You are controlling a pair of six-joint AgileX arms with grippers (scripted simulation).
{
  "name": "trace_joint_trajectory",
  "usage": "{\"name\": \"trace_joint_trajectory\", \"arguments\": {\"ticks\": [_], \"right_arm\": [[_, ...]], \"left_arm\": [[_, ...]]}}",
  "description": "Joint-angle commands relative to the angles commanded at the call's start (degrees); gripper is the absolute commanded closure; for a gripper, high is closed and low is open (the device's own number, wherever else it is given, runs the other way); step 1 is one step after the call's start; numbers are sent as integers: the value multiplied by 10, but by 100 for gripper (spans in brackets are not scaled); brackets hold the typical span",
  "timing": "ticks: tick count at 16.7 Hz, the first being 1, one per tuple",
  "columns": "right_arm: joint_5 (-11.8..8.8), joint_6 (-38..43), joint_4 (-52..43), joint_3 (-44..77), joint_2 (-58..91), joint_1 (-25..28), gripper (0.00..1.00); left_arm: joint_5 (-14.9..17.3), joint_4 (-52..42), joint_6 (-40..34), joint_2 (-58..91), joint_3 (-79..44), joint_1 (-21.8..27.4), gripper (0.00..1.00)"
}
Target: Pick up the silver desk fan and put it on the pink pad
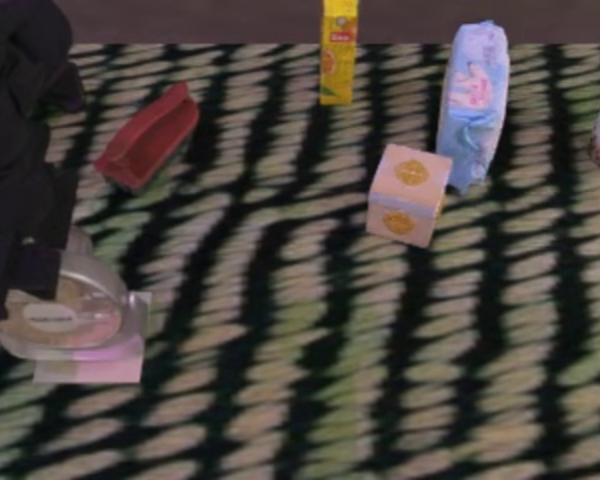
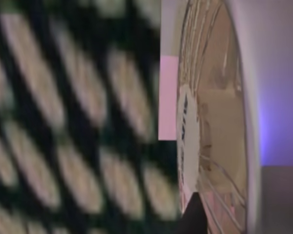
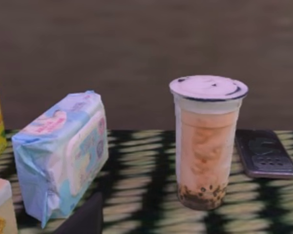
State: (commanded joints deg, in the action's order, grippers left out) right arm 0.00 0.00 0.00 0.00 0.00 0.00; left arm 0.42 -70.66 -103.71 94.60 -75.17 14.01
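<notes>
1. The silver fan (image 1: 65, 315) stands at the table's left edge, resting on the pink pad (image 1: 92, 368), which shows along its near and right sides.
2. Its round cage faces the near side, hub toward the camera; no long axis can be made out.
3. The left arm (image 1: 20, 150) hangs over the fan's far left side. Whether its fingers are parted or grasp the fan cannot be told.
4. The left wrist view shows the cage (image 2: 212, 122) edge-on, very close.
5. The right arm is out of the top view; its camera sees a bubble tea cup (image 3: 207, 141) and a wipes packet (image 3: 63, 156).
</notes>
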Motion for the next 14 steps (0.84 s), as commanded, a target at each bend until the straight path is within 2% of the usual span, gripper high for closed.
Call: {"name": "trace_joint_trajectory", "arguments": {"ticks": [8,14], "right_arm": [[0,0,0,0,0,0,0],[0,0,0,0,0,0,0]], "left_arm": [[0,0,0,0,0,0,2],[0,0,0,0,0,0,0]]}}
